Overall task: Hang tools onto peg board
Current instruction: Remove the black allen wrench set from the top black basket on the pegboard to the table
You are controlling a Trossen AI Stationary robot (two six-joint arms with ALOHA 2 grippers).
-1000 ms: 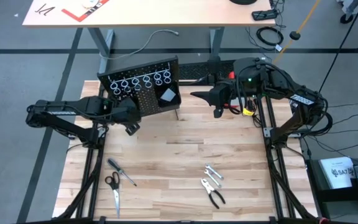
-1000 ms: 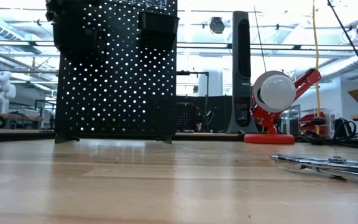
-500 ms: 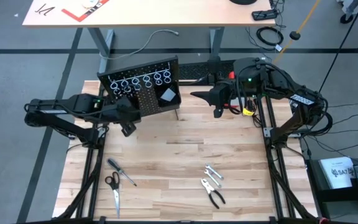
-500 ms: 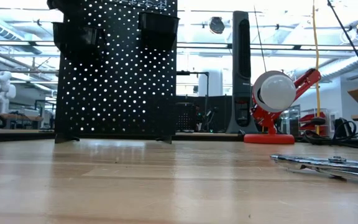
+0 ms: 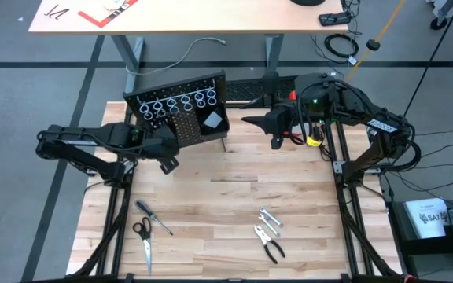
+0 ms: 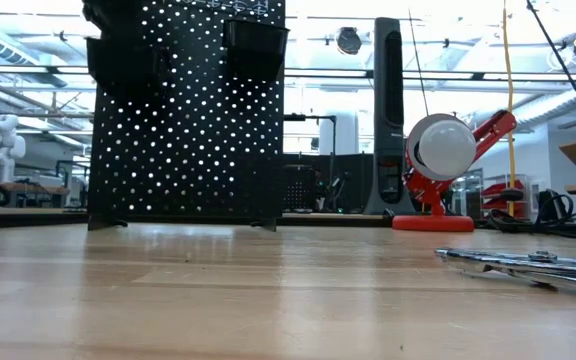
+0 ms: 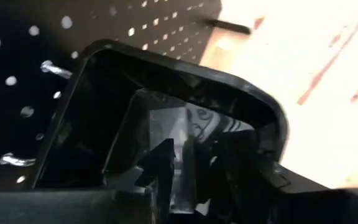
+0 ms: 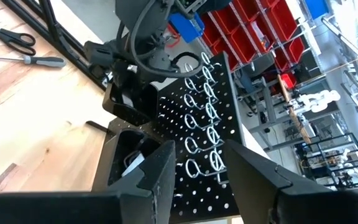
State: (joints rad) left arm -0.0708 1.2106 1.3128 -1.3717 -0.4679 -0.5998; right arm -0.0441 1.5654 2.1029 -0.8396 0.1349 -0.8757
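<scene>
**Left arm shifts at the board's bin; tools lie untouched**

The left gripper (image 5: 166, 163) sits left of centre in the high view, just beside the lower left corner of the peg board (image 5: 181, 110). Half a second ago it was in nearly the same place; now it has shifted only slightly. Its fingers are partly apart. Nothing is seen in it, so no tool looks ready to hang yet.

The right gripper (image 5: 274, 140) waits above centre, right of the board, fingers apart with nothing between them.

The scissors (image 5: 143, 236) and screwdriver (image 5: 154, 216) lie at lower left, the pliers (image 5: 269, 244) and wrench (image 5: 270, 218) at lower centre, all well apart from both grippers.

Only the left wrist view looks into a black bin (image 7: 166, 124), close up. Only the right wrist view shows the row of rings (image 8: 202, 112) close up.
</scene>
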